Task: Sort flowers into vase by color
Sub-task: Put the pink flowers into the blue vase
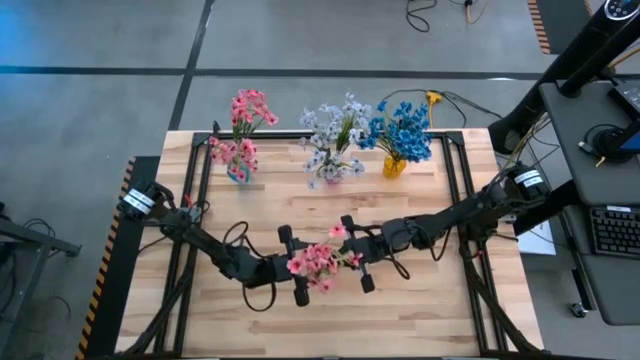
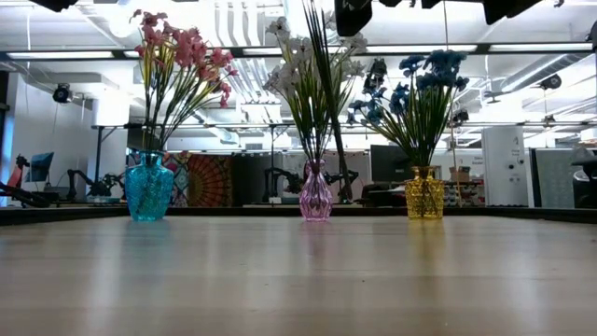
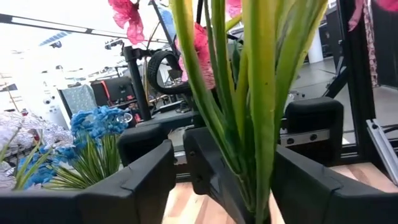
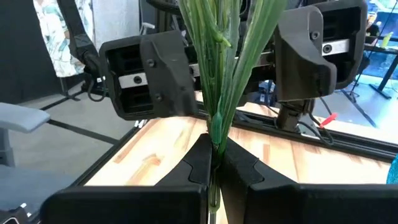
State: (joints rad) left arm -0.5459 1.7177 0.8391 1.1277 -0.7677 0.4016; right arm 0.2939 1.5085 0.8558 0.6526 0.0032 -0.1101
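Pale wooden boards make up my table (image 1: 420, 300), with a black frame round it and a grey floor beyond. Along the far edge stand three vases in a row: a teal vase (image 2: 149, 187) with pink flowers (image 1: 242, 125), a clear pink vase (image 2: 315, 191) in the middle with white flowers (image 1: 332, 135), and a yellow vase (image 2: 424, 193) with blue flowers (image 1: 402, 128). From table height I see all three upright, with a workshop behind them.

Nearer than the middle vase, toward the front of the table, my two arms meet over the boards with a loose pink spray (image 1: 318, 262) between them, held above the wood. My right gripper (image 4: 214, 155) has its fingers pressed together on the green stems (image 4: 217, 68), which rise straight up from between the tips. My left gripper (image 1: 296, 266) faces it from the other side of the spray. Its fingers (image 3: 149, 171) stand apart with the stems between them; one finger seems to lie against the stems, the other is clear of them. Pink blossoms show past my left fingers, and the blue bunch sits off behind them.
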